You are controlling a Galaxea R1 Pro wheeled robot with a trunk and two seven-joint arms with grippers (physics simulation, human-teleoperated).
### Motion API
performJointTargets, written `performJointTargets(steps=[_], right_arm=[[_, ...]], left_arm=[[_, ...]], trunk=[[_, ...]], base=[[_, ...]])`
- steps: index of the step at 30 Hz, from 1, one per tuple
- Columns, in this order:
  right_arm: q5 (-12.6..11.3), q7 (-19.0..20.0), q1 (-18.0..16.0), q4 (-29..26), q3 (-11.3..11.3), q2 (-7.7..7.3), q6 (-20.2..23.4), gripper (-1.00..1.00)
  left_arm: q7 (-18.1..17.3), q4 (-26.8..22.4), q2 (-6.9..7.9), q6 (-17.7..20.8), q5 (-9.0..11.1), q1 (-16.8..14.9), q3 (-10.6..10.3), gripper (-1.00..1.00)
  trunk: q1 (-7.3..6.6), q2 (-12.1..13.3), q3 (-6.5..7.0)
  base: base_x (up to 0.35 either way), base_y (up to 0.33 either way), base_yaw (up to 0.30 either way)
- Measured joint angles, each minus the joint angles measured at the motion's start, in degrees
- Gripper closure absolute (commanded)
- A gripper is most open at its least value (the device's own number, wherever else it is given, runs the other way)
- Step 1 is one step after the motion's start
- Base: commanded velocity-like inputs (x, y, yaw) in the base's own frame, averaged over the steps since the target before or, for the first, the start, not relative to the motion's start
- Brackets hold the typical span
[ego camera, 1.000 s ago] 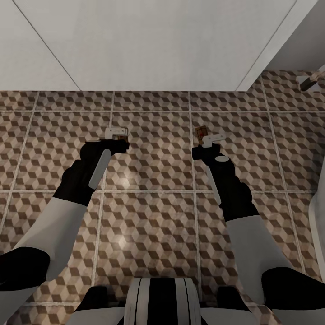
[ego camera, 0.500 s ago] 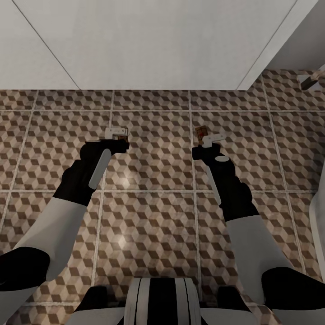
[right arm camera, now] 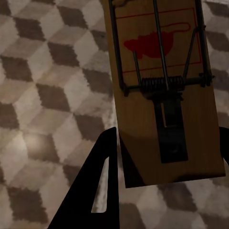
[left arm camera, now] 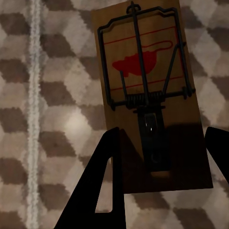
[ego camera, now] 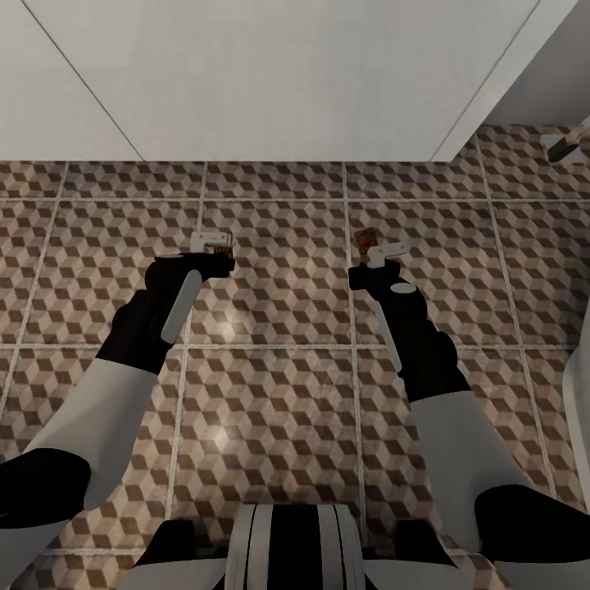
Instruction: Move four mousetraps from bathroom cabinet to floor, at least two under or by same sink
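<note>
Between the dark fingers of the left gripper (left arm camera: 160, 162) sits one mousetrap (left arm camera: 148, 90), a tan board with black wire and a red mark, its near end pinched by the closed jaws; in the head view this gripper (ego camera: 215, 250) hangs low over the bathroom floor (ego camera: 279, 311). The right gripper (right arm camera: 164, 162) likewise clamps the near end of a second mousetrap (right arm camera: 162, 81), seen from the head as a small brown board (ego camera: 365, 239) at the fingertips (ego camera: 381, 256). Below both spreads cube-patterned brown, beige and white tile with pale grout lines. Ahead stands a white panelled surface (ego camera: 279, 74) rising from the tiles.
</note>
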Motion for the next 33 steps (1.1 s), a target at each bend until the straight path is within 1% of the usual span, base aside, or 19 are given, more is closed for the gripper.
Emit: performJointTargets(steps=[13,22,33], right_arm=[[0.09,-0.01,0.0,-0.49,0.0,0.0,0.0,1.0],[0.1,-0.05,0.0,-0.84,0.0,-0.08,0.01,1.0],[0.1,-0.08,0.0,-0.87,0.0,-0.09,0.01,1.0]], left_arm=[[0.0,-0.18,0.0,0.01,0.0,0.0,0.0,1.0],[0.01,-0.18,-0.36,0.0,0.01,0.0,-0.03,1.0],[0.02,-0.21,-0.42,0.0,0.01,0.0,-0.04,1.0]], trunk=[[0.33,-0.17,0.0],[0.57,-0.29,0.0],[0.85,-0.44,0.0]], base=[[0.0,0.0,0.0],[0.0,0.0,0.0],[0.0,0.0,0.0]])
